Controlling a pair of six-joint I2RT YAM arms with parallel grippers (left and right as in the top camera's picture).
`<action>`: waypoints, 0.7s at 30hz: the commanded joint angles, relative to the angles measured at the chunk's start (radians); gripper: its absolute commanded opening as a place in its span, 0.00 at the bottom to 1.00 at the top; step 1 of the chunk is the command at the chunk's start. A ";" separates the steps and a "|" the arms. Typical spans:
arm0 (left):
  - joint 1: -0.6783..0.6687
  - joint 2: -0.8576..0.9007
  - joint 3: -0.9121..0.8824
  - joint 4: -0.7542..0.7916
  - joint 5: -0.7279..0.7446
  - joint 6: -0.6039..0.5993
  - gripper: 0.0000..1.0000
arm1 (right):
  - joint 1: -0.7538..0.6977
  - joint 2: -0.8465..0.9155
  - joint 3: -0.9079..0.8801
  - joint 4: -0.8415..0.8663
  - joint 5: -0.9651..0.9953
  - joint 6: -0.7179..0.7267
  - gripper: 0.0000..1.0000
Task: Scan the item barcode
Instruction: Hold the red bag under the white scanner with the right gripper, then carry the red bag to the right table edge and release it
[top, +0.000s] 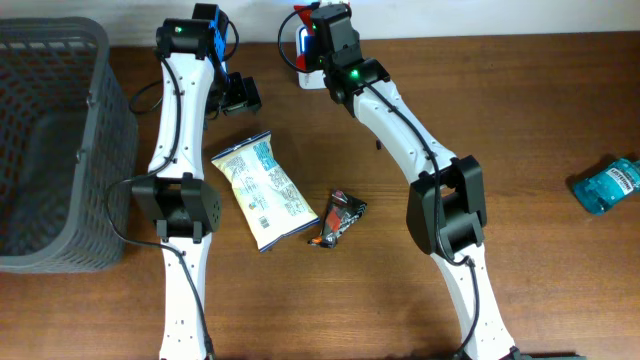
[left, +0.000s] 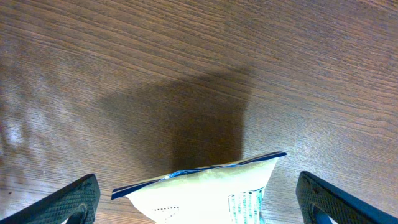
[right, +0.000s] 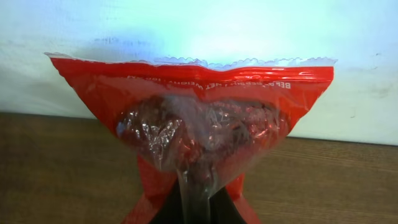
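Observation:
My right gripper (right: 196, 208) is shut on the lower fold of a red pouch (right: 193, 118) with a clear window showing dark red contents. The pouch hangs upright in front of a pale wall. From overhead, this gripper (top: 309, 36) sits at the table's back edge, with a corner of the red pouch (top: 300, 14) showing beside a white and blue device (top: 306, 62). My left gripper (left: 199, 210) is open, its fingers (left: 69, 201) spread wide either side of the top edge of a white and blue snack bag (left: 205, 186). Overhead, the left gripper (top: 240, 96) hovers just behind that snack bag (top: 262, 190).
A grey mesh basket (top: 95, 130) fills the left side. A small dark packet (top: 337, 218) lies right of the snack bag. A blue bottle (top: 607, 185) lies at the far right edge.

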 joint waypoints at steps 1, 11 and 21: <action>0.002 -0.008 0.014 -0.001 -0.011 -0.013 0.99 | -0.009 0.039 0.005 0.007 -0.055 0.013 0.04; 0.002 -0.008 0.014 -0.001 -0.011 -0.013 0.99 | -0.113 -0.121 0.022 -0.003 -0.091 0.013 0.04; 0.002 -0.008 0.014 -0.001 -0.011 -0.013 0.99 | -0.574 -0.284 0.019 -0.661 0.186 0.033 0.04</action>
